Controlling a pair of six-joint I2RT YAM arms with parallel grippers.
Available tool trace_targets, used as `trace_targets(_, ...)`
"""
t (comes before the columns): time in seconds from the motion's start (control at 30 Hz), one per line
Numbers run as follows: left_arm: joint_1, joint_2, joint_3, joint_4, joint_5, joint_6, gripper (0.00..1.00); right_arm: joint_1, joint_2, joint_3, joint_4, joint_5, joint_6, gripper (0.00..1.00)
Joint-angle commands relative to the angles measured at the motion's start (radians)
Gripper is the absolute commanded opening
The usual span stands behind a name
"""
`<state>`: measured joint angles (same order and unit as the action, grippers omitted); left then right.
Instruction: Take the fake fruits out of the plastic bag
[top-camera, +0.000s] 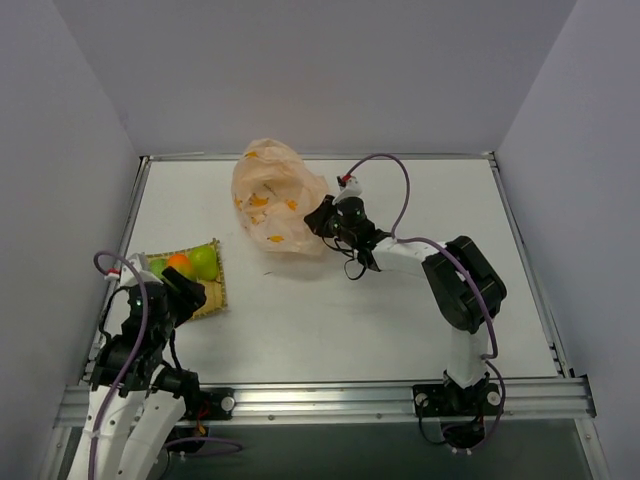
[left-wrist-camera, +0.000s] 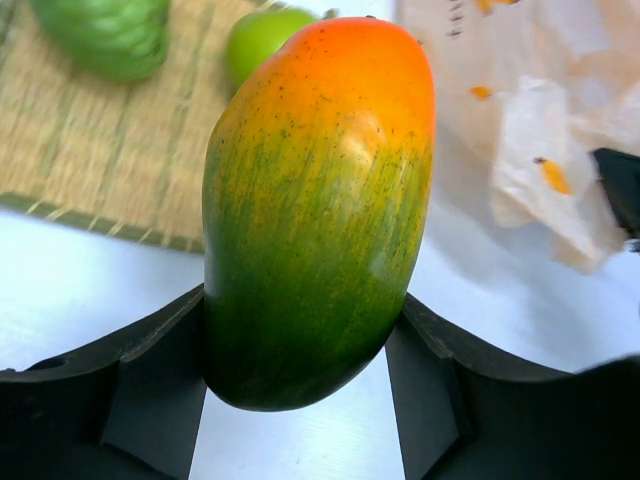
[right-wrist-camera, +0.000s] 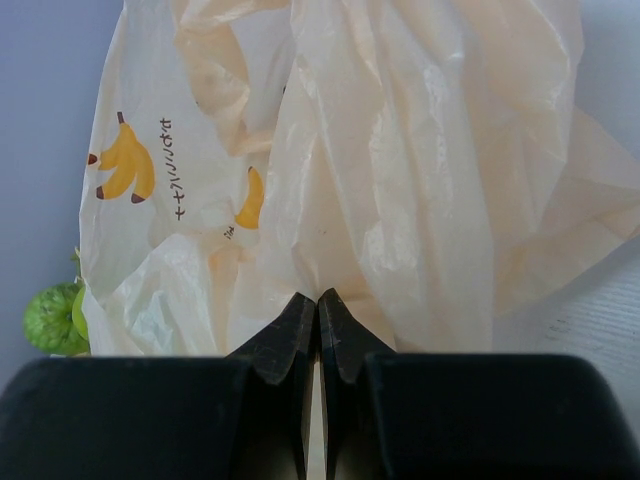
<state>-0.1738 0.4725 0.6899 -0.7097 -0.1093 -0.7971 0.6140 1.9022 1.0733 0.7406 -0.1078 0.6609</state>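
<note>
My left gripper (left-wrist-camera: 305, 325) is shut on a fake fruit (left-wrist-camera: 320, 210), a mango shape going from green at the base to orange at the top, which stands upright between the two fingers (left-wrist-camera: 160, 370). From above, this fruit (top-camera: 178, 264) hangs over the woven mat (top-camera: 212, 296). Two green fake fruits (left-wrist-camera: 105, 35) (left-wrist-camera: 262, 35) lie on the mat (left-wrist-camera: 90, 150). The plastic bag (top-camera: 270, 200) sits crumpled at the table's middle back. My right gripper (right-wrist-camera: 318, 300) is shut, its tips pinching a fold of the bag (right-wrist-camera: 400, 150) at its right edge.
One green fruit (right-wrist-camera: 50, 318) shows past the bag's left side in the right wrist view. The mat lies near the left wall (top-camera: 60, 200). A raised rail (top-camera: 330, 395) runs along the table's front edge.
</note>
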Motion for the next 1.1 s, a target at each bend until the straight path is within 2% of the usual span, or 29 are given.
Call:
trace_targets(0.0, -0.012, -0.011, -0.041, -0.125, -0.15, -0.143, 0.23, -0.008, -0.046, -0.001, 0.034, -0.003, -0.015, 0.0)
trace_targets(0.13, -0.012, 0.043, -0.127, -0.09, -0.145, -0.203, 0.22, -0.008, -0.06, -0.013, 0.037, -0.006, -0.02, 0.0)
trace_targets(0.4, -0.012, 0.123, -0.196, 0.07, -0.179, -0.191, 0.22, -0.008, -0.078, -0.038, 0.043, -0.009, -0.032, 0.0)
trace_targets(0.7, -0.01, 0.258, -0.247, 0.231, -0.174, -0.163, 0.34, -0.007, -0.089, -0.05, 0.054, -0.016, -0.029, 0.0)
trace_targets(0.83, -0.01, 0.29, -0.253, 0.257, -0.194, -0.146, 0.46, -0.007, -0.098, -0.05, 0.046, -0.015, -0.035, 0.0)
trace_targets(0.87, -0.01, 0.29, -0.254, 0.26, -0.199, -0.145, 0.54, -0.007, -0.1, -0.052, 0.046, -0.015, -0.037, 0.0)
trace_targets(0.93, -0.01, 0.291, -0.256, 0.262, -0.208, -0.143, 0.61, -0.007, -0.103, -0.052, 0.046, -0.015, -0.037, 0.0)
trace_targets(0.97, -0.009, 0.29, -0.257, 0.266, -0.208, -0.143, 0.71, -0.008, -0.103, -0.052, 0.046, -0.015, -0.037, 0.0)
trace_targets(1.07, -0.01, 0.281, -0.253, 0.263, -0.198, -0.143, 0.8, -0.008, -0.095, -0.041, 0.037, -0.02, -0.037, 0.0)
